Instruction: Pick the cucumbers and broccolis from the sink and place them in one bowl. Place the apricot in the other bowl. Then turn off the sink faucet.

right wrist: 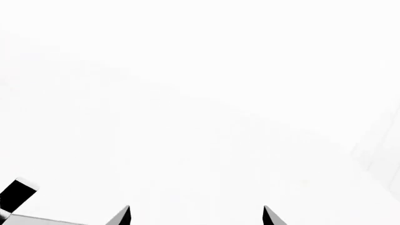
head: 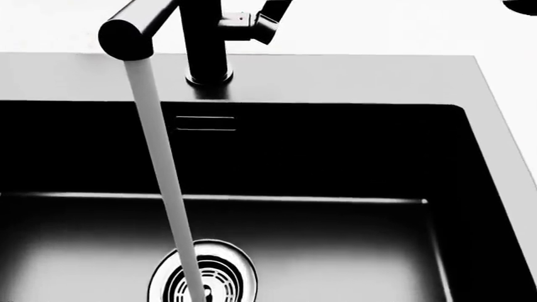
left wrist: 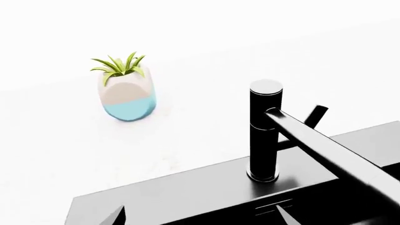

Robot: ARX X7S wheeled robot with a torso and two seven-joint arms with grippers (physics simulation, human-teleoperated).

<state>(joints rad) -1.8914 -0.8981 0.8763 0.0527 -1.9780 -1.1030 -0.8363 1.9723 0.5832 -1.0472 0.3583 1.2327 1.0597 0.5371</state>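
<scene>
Water ran from the sink faucet (head: 205,44) onto the drain (head: 204,274) of the sink (head: 336,75), and both grippers' fingertips stood apart, holding nothing.

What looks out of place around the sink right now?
Nothing is damaged or spilled. The sink faucet is running: a stream of water falls from its spout to the drain. The visible part of the sink holds no produce. A small potted plant stands upright on the counter.

1 sink (head: 353,78), 1 faucet (head: 205,44), 1 drain (head: 222,277), 1 potted plant (left wrist: 127,89).
</scene>
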